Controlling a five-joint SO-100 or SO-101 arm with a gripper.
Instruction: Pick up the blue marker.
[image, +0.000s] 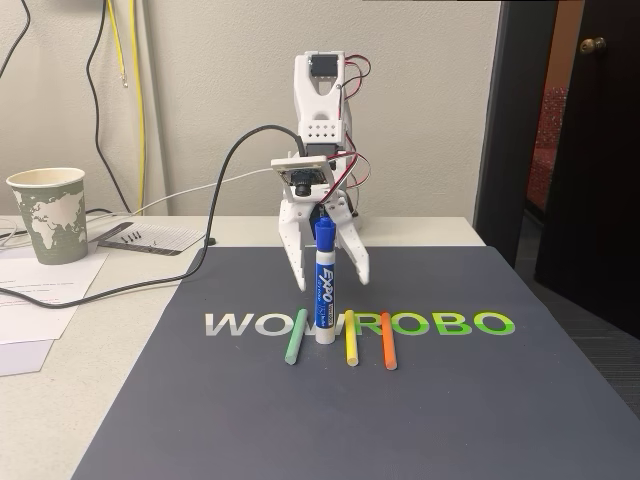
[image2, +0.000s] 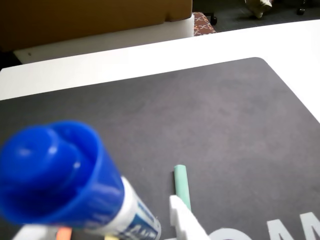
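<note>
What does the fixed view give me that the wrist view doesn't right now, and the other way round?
Fixed view: the marker's full length standing upright, the paper cup and the whole pincer straddling the marker. Wrist view: the cap's top seen close up, blurred, and a brown box beyond the table. Both: the blue marker, the green stick, the orange stick, the yellow stick, the dark mat.

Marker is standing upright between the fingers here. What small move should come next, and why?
Probably shut the fingers on the blue marker, then lift. It stands upright on the mat, the gripper straddles it, and the fingers look spread apart from its barrel.
</note>
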